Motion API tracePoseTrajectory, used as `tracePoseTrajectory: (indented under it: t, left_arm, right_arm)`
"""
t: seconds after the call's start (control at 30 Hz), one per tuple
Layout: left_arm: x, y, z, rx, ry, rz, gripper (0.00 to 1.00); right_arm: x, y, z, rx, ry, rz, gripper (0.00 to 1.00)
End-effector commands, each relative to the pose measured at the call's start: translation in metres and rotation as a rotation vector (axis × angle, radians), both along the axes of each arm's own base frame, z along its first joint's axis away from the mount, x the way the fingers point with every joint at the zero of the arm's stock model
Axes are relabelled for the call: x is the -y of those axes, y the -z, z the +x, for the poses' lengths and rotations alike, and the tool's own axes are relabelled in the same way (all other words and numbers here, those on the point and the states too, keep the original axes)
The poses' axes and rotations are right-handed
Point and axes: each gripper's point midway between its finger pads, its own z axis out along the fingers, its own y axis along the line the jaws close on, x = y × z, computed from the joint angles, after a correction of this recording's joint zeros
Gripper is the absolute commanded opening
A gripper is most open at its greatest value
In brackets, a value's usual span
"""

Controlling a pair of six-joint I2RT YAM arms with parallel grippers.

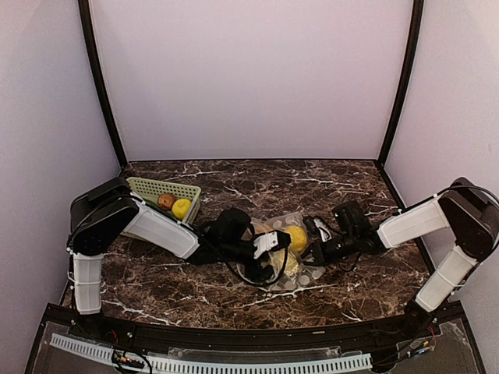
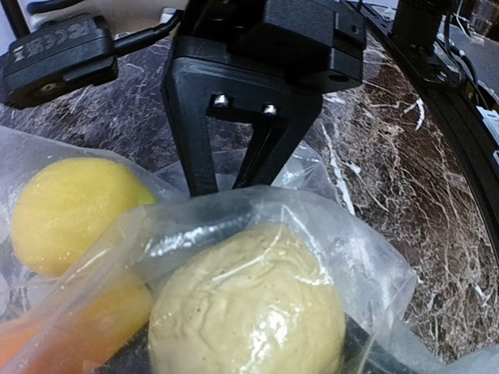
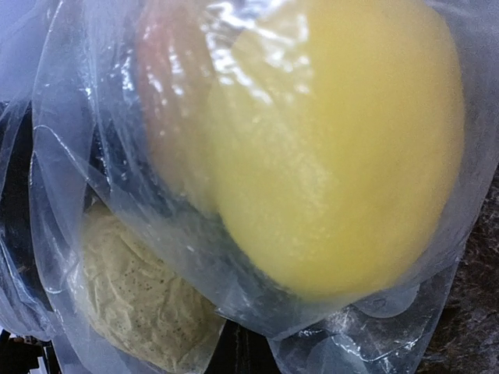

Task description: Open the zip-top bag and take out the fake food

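Nearby, basket left of zip-top bag

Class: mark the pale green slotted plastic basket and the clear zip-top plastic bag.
Pale green slotted plastic basket [image 1: 148, 188]: top external view, bare far-left rim.
Clear zip-top plastic bag [image 1: 309, 274]: top external view, dotted near-right corner.
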Motion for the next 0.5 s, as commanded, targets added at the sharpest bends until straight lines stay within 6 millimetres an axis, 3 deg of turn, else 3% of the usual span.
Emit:
tracePoseTrajectory:
  t: [0.0,0.1,0.47]
  left_arm:
    - [-0.015,-0.007,-0.006,0.005,-0.034,-0.004,0.57]
    - [-0.030,-0.004,-0.007,0.006,-0.082,0.013,0.51]
    - [-0.076,-0.027,-0.006,0.070,-0.235,0.017,0.49]
  right_arm:
    - [0.000,-0.013,0.011,0.061,0.012,-0.003,0.00]
    - [0.007,-0.017,0.016,0.070,0.036,0.001,0.00]
    - [0.034,-0.024,0.024,0.091,0.101,-0.008,0.00]
